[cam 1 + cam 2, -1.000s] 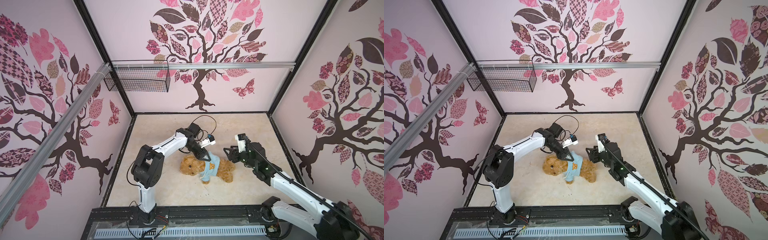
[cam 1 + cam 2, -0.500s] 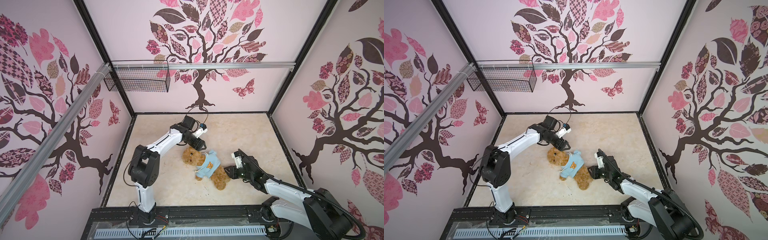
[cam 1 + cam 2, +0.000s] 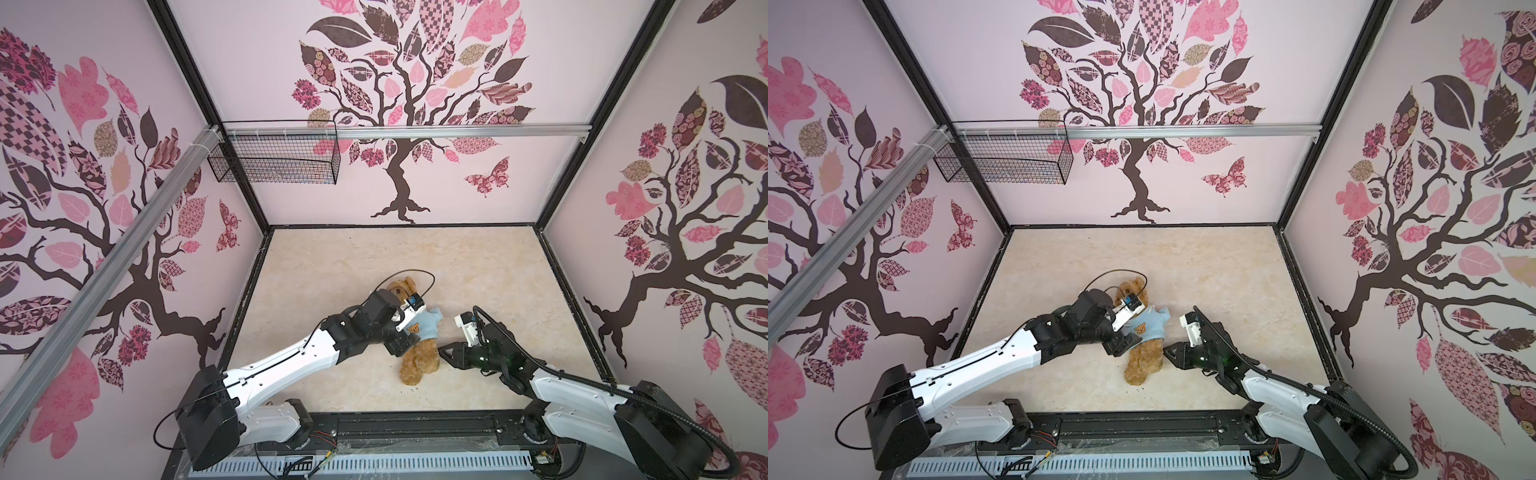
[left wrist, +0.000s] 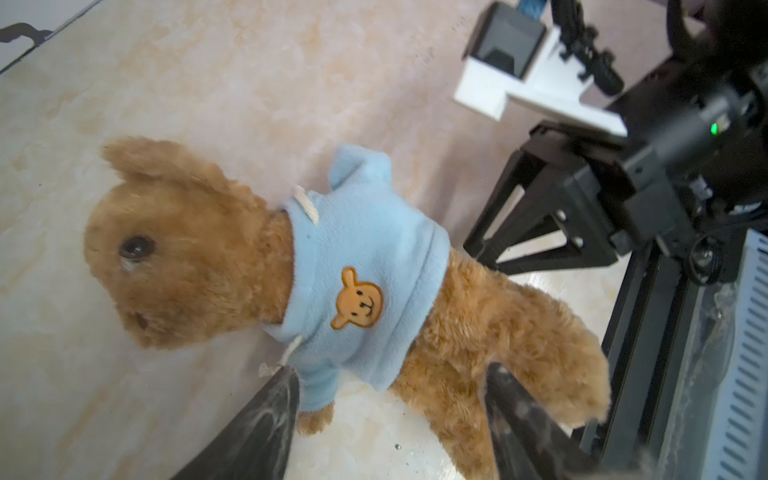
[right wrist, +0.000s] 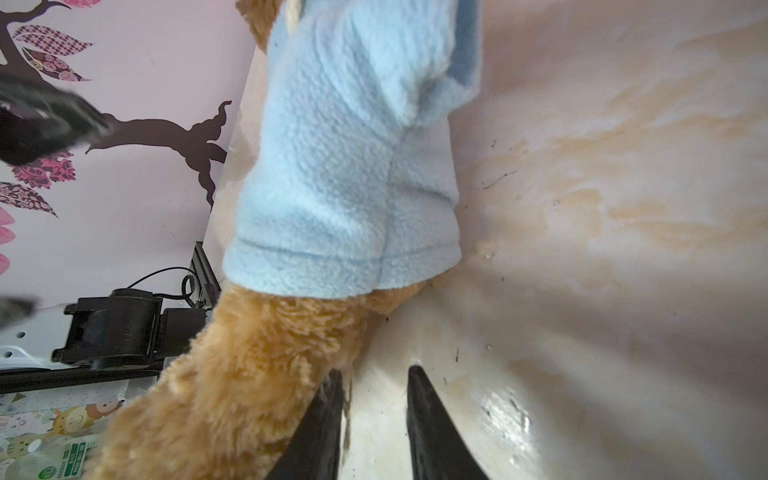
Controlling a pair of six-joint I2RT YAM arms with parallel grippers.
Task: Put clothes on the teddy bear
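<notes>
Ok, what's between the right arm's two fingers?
Just bare table in the right wrist view. The teddy bear sits beside the fingers, not between them.

Top views: left arm [image 3: 291, 361] wrist covers the teddy bear [image 3: 419, 363] face and part of its hoodie [image 3: 429, 326]; left gripper [image 3: 401, 345] tips are lost against the fur. Left wrist view: its fingers [image 4: 266, 424] and the bear's lower leg run off the edge, and I can't tell if the right gripper [image 4: 480, 255] touches fur. Right wrist view: bear's head cropped, dark blur [image 5: 45, 118] unidentifiable. Wire basket [image 3: 274, 166] interior too small to read.
</notes>
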